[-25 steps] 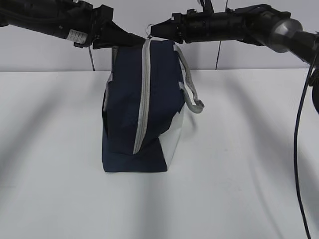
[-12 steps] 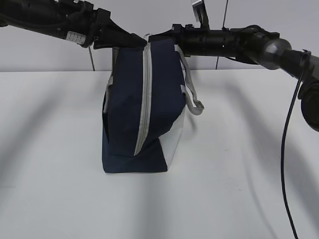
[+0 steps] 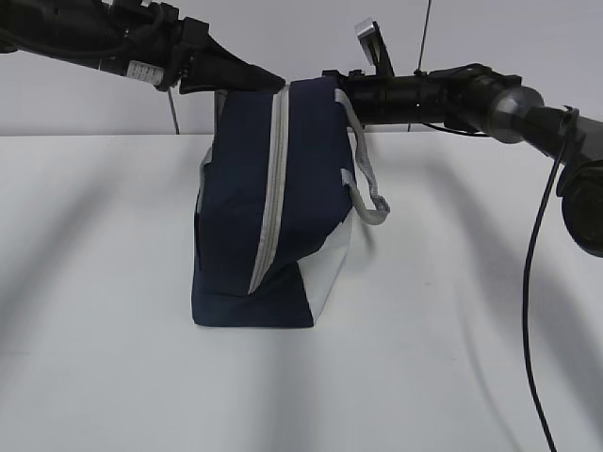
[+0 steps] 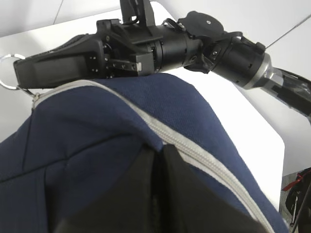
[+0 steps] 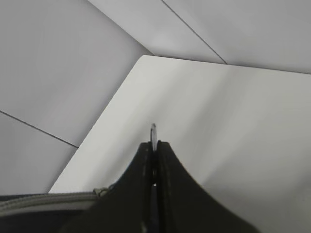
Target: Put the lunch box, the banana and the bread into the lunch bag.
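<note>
While both arms meet at its top, we see the lunch bag [image 3: 268,207] standing upright on the white table [image 3: 452,311], its zipper [image 3: 268,202] running down the side facing us.

Bag: navy fabric with a white side panel, a grey strap [image 3: 363,169] hanging on its right side; zipper looks closed all the way along.
Left gripper [image 4: 158,160]: we find its fingers pressed together on a fold of navy fabric at the bag's top, right beside the zipper.
Right gripper [image 5: 154,150]: we see its fingers closed on the metal ring pull [image 4: 7,73], at the far top end of the zipper.
Ring: it pokes out just past the right fingertips, over bare table.
</note>
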Robot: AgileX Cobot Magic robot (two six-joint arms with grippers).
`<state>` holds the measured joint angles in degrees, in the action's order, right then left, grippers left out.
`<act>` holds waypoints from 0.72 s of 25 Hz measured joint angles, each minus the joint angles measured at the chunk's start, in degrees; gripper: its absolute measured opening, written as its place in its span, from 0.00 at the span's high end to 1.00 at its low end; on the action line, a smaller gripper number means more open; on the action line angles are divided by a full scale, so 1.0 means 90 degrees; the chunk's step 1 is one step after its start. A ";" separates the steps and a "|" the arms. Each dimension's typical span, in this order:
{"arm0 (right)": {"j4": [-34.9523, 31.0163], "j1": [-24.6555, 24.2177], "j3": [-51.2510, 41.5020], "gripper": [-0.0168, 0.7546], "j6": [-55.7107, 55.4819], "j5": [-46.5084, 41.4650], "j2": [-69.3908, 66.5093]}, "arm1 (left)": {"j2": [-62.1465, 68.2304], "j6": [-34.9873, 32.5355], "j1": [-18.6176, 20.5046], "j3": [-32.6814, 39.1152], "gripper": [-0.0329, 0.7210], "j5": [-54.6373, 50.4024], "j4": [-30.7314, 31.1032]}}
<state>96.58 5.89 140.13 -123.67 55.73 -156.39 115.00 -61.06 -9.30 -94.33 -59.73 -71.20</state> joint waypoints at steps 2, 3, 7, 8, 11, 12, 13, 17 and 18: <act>0.0158 0.0000 0.0014 1.00 -0.0031 -0.0026 0.0000 | 0.0005 0.0000 0.0000 0.0000 0.94 0.0022 0.0000; 0.0202 0.0000 0.0014 1.00 -0.0036 -0.0025 0.0000 | 0.0007 0.0000 0.0000 0.0000 0.94 0.0047 0.0000; 0.0256 0.0000 0.0014 1.00 -0.0046 -0.0075 0.0000 | 0.0015 -0.0009 0.0000 0.0006 0.94 0.0150 0.0000; 0.0212 0.0000 0.0014 0.99 -0.0046 -0.0087 0.0000 | 0.0015 -0.0017 0.0000 0.0006 0.94 0.0151 0.0000; 0.0167 -0.0002 0.0069 0.90 -0.0046 -0.0173 -0.0004 | 0.0015 -0.0023 0.0000 0.0006 0.90 0.0140 -0.0004; 0.0167 -0.0028 0.0108 0.84 -0.0034 -0.0247 -0.0015 | 0.0015 -0.0029 0.0000 0.0006 0.85 0.0132 -0.0004; 0.0167 -0.0043 0.0153 0.76 -0.0020 -0.0246 -0.0030 | 0.0015 -0.0035 0.0000 0.0000 0.80 0.0132 -0.0004; 0.0002 -0.0068 0.0485 0.41 0.0036 -0.0246 -0.0029 | 0.0015 0.0185 -0.0006 0.0000 0.42 0.0269 0.0150; -0.0026 -0.0068 0.0588 0.36 0.0050 -0.0246 -0.0029 | 0.0015 0.0248 -0.0006 -0.0006 0.35 0.0323 0.0179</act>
<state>96.35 5.28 145.43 -123.22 53.51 -156.65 115.13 -58.83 -9.36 -94.38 -56.82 -69.58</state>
